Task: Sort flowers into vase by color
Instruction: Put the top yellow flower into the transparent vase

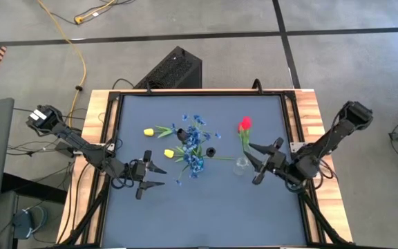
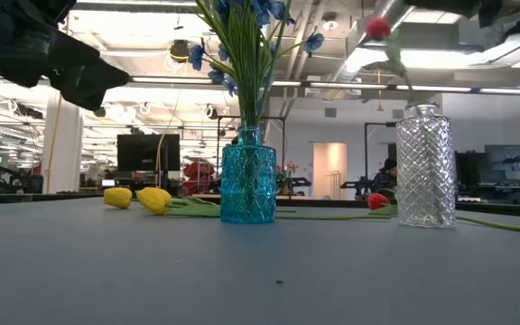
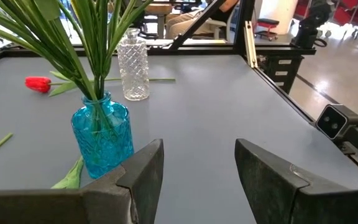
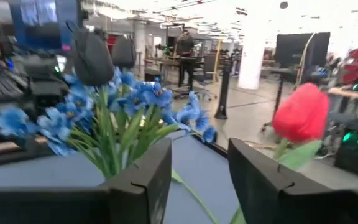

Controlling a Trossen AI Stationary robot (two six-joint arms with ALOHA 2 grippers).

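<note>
1. The table [image 1: 199, 207] has a dark grey top, and both arms reach in over it from the two sides.
2. The left pincer [image 1: 152, 173] hangs over the left part of the table, near the blue vase. Its fingers [image 3: 145, 171] stand apart and hold nothing.
3. The right pincer [image 1: 260, 160] is just beside the clear vase, on its right side. Its fingers [image 4: 143, 177] are also spread, with nothing between them.
4. The blue flowers [image 1: 192, 149] stand upright in the blue vase [image 2: 248, 177] near the middle of the table.
5. The clear vase [image 2: 425, 166] stands to the right of the blue one, and one red tulip [image 1: 244, 125] stands in it, its stem leaning.
6. The second red tulip [image 2: 378, 200] lies flat on the table, behind and between the two vases.
7. Two yellow tulips [image 1: 149, 131] lie on the table to the left of the blue vase, near each other.
</note>
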